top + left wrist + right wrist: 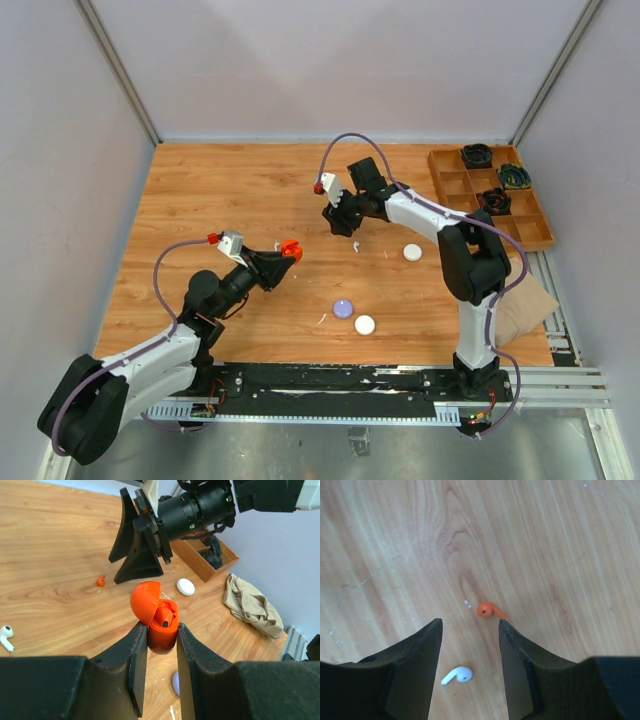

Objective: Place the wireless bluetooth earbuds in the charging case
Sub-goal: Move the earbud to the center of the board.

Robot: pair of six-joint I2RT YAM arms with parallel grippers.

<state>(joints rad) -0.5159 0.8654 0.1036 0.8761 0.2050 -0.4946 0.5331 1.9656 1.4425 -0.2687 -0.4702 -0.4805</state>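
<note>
The left gripper [161,628] had its jaws clamped on the body of the orange-red charging case [162,637], which it held upright above the wooden table [220,200] with the lid swung open. One orange-red earbud [165,616] sat in a well of the case. Its loose twin [487,610] lay on the table just beyond the tips of the right gripper [470,622], whose jaws stood apart and held nothing. In the right wrist view a white earbud [457,675] lay in the gap between those fingers [415,665] (whether they touched the wood could not be told). A lilac puck [343,308] and a white puck [364,324] rested side by side toward the near edge, with another white one [412,252] beside the right arm. A wooden tray [447,190] sat at the far right corner, and a beige cloth [250,605] lay crumpled near it.
</note>
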